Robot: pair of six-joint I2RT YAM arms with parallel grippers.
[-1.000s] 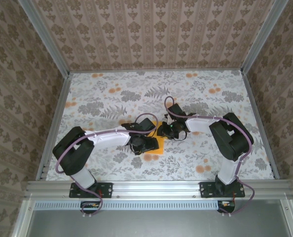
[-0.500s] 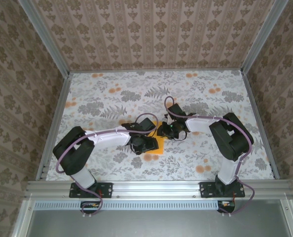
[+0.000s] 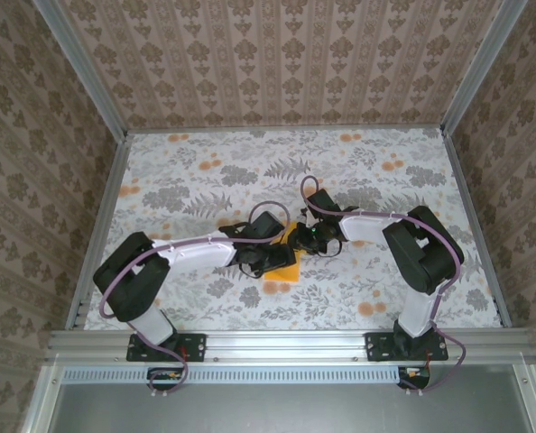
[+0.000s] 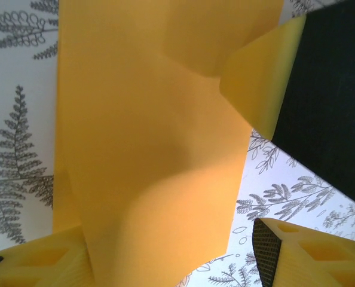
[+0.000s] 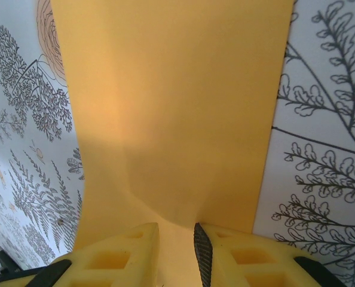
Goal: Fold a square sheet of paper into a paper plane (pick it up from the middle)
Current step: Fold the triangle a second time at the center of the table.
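Here the square sheet of paper (image 3: 289, 269) lies mid-table (image 3: 205, 171), between both arms. The right gripper (image 5: 176, 239) is at the sheet, its fingers parted. The left gripper (image 4: 159, 254) stands open, with the paper passing between its fingers.

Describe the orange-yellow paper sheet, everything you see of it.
The sheet is thin, plain orange-yellow paper, matte and unpatterned, with straight edges. It bows rather than lying flat on the floral tablecloth. The right tool is at the sheet with its yellow fingers parted. In the left wrist view one corner curls up, and the sheet runs between the widely parted fingers of the left tool. From above it sits mid-table between both arms.
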